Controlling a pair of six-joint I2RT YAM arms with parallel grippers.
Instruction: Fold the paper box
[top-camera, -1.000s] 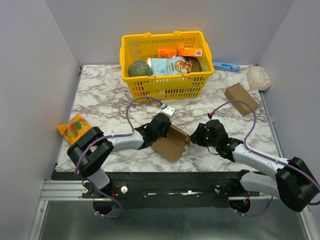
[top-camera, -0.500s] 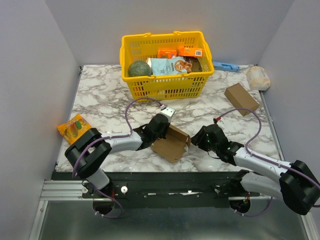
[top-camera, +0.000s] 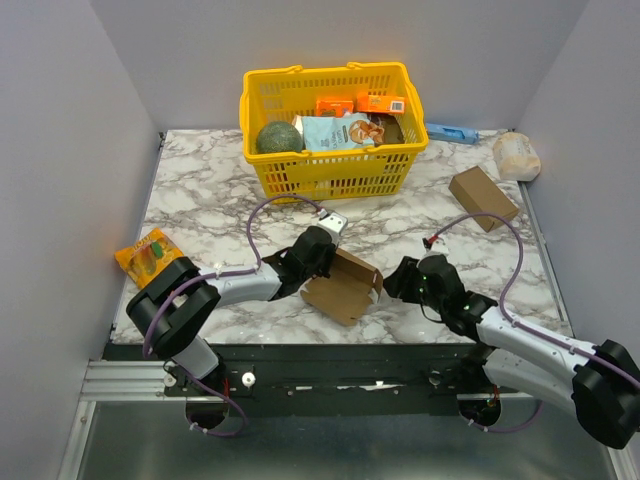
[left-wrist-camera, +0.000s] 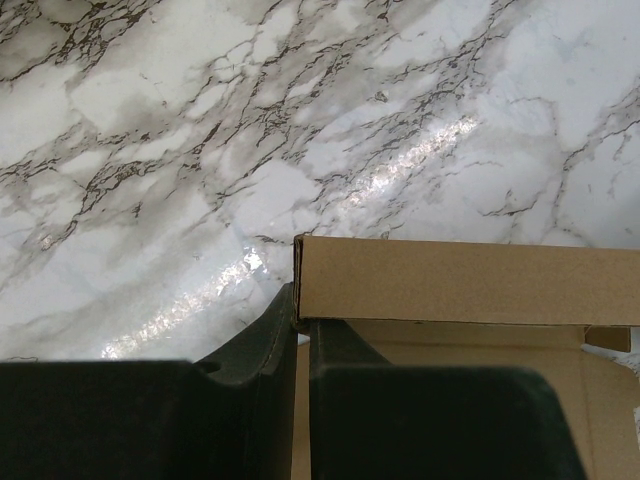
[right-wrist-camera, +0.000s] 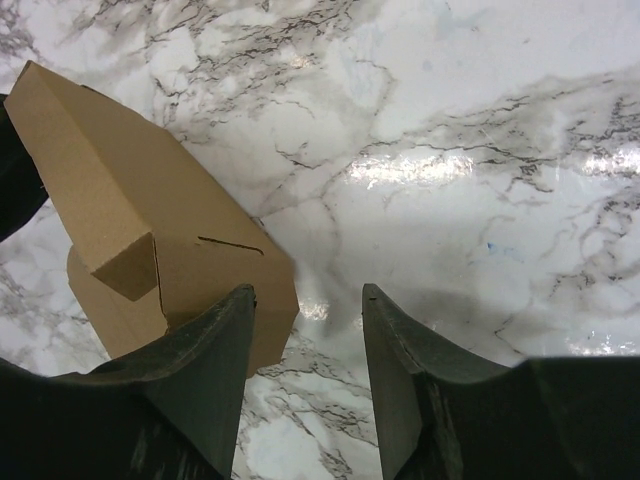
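The paper box (top-camera: 340, 288), thin plain brown cardboard, lies partly folded on the marble table near the front edge. One wall stands up and a slotted flap stands up at the right end. My left gripper (top-camera: 320, 264) is shut on the upright wall's corner; in the left wrist view its fingertips (left-wrist-camera: 300, 315) pinch the paper box (left-wrist-camera: 460, 280) edge. My right gripper (top-camera: 393, 283) is open just to the right of the box and holds nothing. In the right wrist view the right gripper (right-wrist-camera: 305, 295) has its left finger over the flap of the paper box (right-wrist-camera: 130, 210).
A yellow basket (top-camera: 330, 175) with groceries stands at the back centre. A blocky brown carton (top-camera: 483, 197) and a white bundle (top-camera: 516, 155) sit at the right back. A blue packet (top-camera: 452, 132) lies behind them. An orange snack packet (top-camera: 149, 254) lies at the left edge.
My right gripper has opened wider and its arm has moved slightly nearer the front edge, beside the box. The left gripper keeps its hold on the box.
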